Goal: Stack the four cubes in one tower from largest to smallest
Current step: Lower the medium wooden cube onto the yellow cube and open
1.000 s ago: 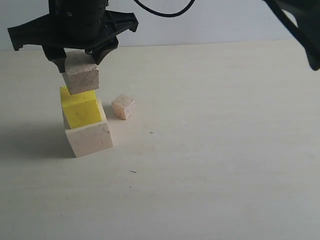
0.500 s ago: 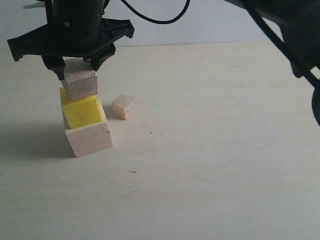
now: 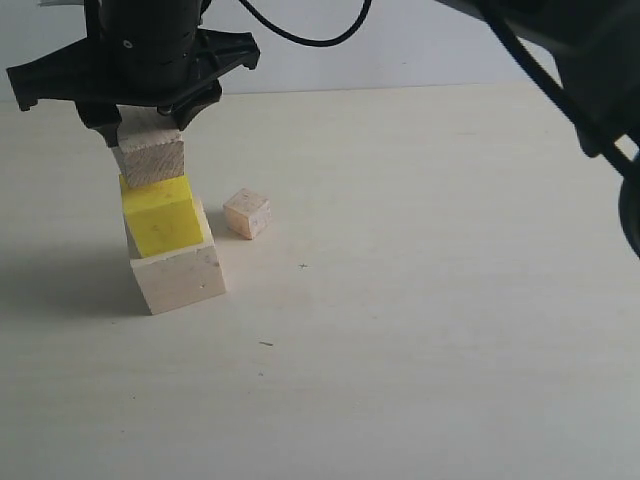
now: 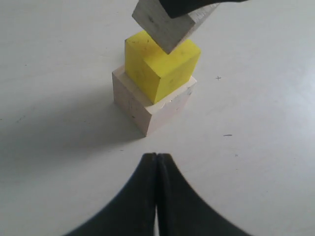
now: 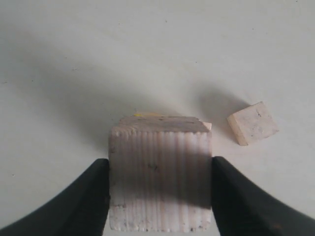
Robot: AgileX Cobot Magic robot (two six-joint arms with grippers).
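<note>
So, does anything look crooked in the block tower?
A little. The yellow cube sits off-centre on the big pale cube, pushed toward one side. The wooden cube in the claw is turned differently from the yellow one.

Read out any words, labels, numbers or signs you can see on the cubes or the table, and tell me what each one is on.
No readable text, number or logo in any view.
large pale wood cube: no print.
yellow cube: no print.
light-brown cube: grain lines only.
small pinkish cube: tiny dark specks, not characters.
table: a small cross-shaped mark and a short dark dash, not writing.
</note>
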